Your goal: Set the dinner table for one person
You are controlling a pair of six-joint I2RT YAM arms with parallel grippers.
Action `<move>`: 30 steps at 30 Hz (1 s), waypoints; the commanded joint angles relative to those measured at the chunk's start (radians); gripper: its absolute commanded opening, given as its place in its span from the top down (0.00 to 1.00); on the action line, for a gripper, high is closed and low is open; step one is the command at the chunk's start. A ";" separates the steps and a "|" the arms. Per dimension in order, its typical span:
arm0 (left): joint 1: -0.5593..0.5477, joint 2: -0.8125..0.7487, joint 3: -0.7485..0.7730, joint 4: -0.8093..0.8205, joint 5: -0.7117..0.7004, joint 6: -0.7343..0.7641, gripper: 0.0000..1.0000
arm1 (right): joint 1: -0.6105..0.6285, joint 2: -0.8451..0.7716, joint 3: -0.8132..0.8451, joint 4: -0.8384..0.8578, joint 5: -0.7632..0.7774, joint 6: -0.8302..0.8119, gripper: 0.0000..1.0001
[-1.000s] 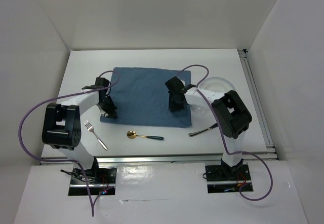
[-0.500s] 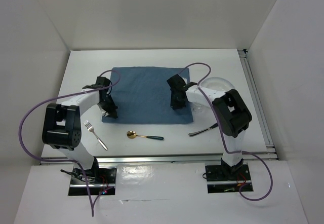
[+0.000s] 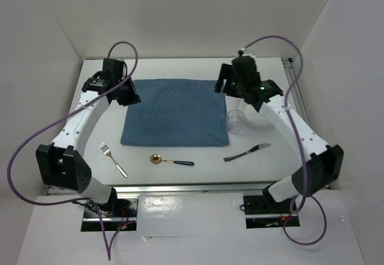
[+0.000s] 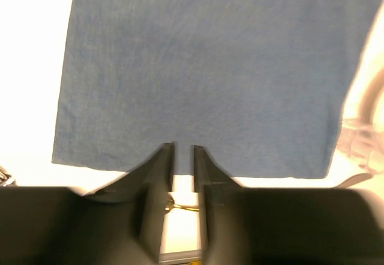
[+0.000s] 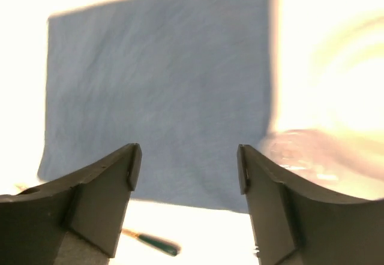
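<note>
The dinner table (image 3: 198, 67) is a white tabletop with a blue cloth mat (image 3: 174, 112) spread flat in its middle. My left gripper (image 3: 133, 97) hovers above the mat's far left corner. Its jaws are slightly apart with nothing between them (image 4: 183, 148). My right gripper (image 3: 223, 85) hangs over the mat's far right corner, wide open and empty (image 5: 189, 160). Both wrist views look down on the mat (image 4: 204, 73) (image 5: 162, 85). A clear glass (image 3: 236, 121) stands just right of the mat.
A fork (image 3: 113, 159), a gold spoon with a green handle (image 3: 171, 160) and a knife (image 3: 247, 152) lie along the near edge. A round white plate (image 3: 259, 114) lies mostly hidden under the right arm. Metal rails run along the right and near sides.
Both grippers have let go of the mat's near corners, opened, and risen toward the far side. The mat now lies flat.
</note>
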 commanded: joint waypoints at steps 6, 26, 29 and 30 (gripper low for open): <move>-0.001 -0.123 0.021 -0.033 0.043 0.066 0.45 | -0.299 -0.124 -0.267 -0.082 -0.158 -0.036 0.02; -0.020 -0.105 -0.048 -0.024 0.055 0.076 0.46 | -0.373 0.083 -0.375 0.106 -0.247 -0.037 0.76; -0.020 -0.094 -0.048 -0.024 0.075 0.076 0.46 | -0.361 0.060 -0.312 0.063 -0.175 -0.037 1.00; -0.020 -0.094 -0.048 -0.015 0.075 0.076 0.46 | -0.361 0.051 -0.289 0.047 -0.124 -0.037 1.00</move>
